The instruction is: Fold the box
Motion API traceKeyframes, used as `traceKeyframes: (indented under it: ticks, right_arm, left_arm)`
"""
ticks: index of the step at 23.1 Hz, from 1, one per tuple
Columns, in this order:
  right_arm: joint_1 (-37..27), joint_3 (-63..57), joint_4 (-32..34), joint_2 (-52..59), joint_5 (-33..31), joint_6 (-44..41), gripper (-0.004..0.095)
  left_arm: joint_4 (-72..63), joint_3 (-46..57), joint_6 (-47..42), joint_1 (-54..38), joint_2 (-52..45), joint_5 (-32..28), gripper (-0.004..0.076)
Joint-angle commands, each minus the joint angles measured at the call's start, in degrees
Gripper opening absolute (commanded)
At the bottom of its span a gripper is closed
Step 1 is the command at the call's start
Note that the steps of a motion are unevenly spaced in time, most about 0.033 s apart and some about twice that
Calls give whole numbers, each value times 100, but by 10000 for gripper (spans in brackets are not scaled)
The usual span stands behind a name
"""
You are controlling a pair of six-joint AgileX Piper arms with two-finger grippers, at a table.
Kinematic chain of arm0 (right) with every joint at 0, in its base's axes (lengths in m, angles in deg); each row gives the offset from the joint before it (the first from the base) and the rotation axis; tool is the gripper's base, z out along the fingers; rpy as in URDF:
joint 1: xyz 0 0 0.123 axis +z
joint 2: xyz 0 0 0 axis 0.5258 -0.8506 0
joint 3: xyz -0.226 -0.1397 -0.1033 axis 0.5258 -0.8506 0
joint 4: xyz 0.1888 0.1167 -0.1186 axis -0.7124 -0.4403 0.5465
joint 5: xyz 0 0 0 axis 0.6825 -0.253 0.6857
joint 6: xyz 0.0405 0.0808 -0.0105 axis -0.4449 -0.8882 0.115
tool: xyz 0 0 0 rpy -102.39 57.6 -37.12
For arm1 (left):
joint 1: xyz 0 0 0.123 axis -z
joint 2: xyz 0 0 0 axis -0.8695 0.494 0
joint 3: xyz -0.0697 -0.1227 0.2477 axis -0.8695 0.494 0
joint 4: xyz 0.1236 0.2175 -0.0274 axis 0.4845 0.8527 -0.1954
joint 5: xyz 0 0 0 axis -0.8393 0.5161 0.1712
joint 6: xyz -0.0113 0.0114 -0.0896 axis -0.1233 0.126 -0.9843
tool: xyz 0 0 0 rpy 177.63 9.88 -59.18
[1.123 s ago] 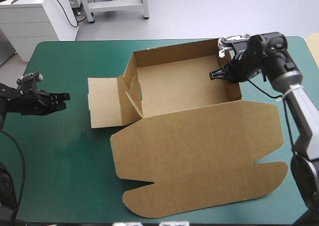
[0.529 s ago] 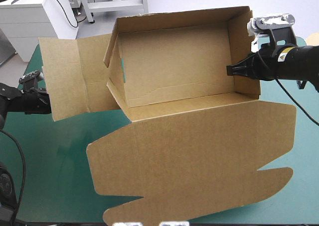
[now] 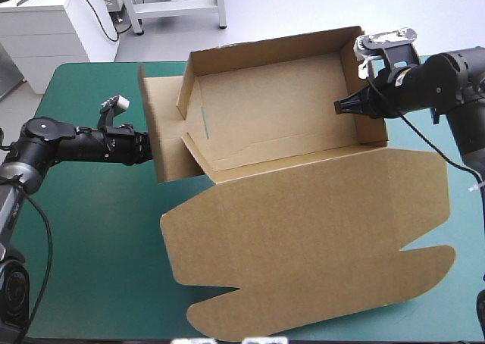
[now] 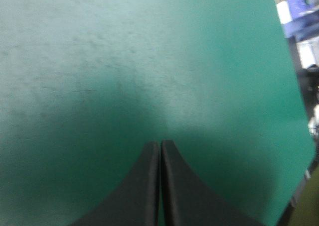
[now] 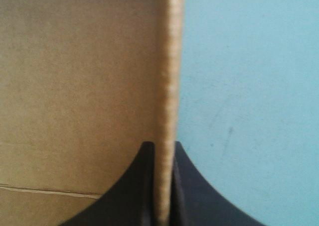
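The brown box (image 3: 265, 117) is an open tray tilted up off the teal-green cover, its big lid (image 3: 303, 238) lying flat toward the near edge. My right gripper (image 3: 342, 105) is shut on the box's right wall, and the wall's edge (image 5: 169, 86) runs up between the black fingers (image 5: 144, 186). My left gripper (image 3: 148, 148) is shut with nothing in it and reaches to the loose left flap (image 3: 163, 132). In the left wrist view its fingertips (image 4: 160, 146) meet over bare cover.
The table's left end (image 3: 83, 215) is bare teal-green cover. A white cabinet (image 3: 53, 18) and a metal frame stand beyond the far edge.
The left arm has swung right, up to the box's left flap. The box has risen higher and shifted slightly right with the right gripper; its left flap has swung inward.
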Motion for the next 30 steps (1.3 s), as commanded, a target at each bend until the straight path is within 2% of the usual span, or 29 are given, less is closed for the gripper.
traceKeyframes:
  ticks: [1, 8, 15, 17, 18, 19, 20, 22, 30]
  right_arm:
    - [-20, 178, 485, 80, 169, -4, -21]
    - [-20, 178, 589, -60, 183, -14, -21]
    - [-20, 178, 571, -60, 195, -15, -21]
    - [-20, 178, 571, -60, 195, -15, -21]
    - [-20, 178, 571, -60, 195, -15, -21]
    - [-20, 178, 571, -60, 195, -15, -21]
    - [-20, 178, 571, -60, 195, -15, -21]
    - [-20, 178, 571, -60, 184, -24, -20]
    - [-20, 178, 571, -60, 206, -192, -19]
  left_arm:
    - [-1085, -139, 255, 35, -307, 487, -8]
    - [-1952, -139, 540, 565, -401, 504, -8]
    - [-1745, -769, 626, 823, -401, 356, 16]
    - [-1482, -1021, 593, 823, -401, 294, 128]
    - [-1434, -1115, 581, 823, -401, 299, 254]
    - [-1474, -1115, 539, 823, -401, 325, 319]
    - [-1484, -1115, 305, 823, -401, 370, 423]
    - [-1462, -1115, 84, 823, -401, 488, 518]
    - [-1509, -1115, 47, 823, -401, 717, 507]
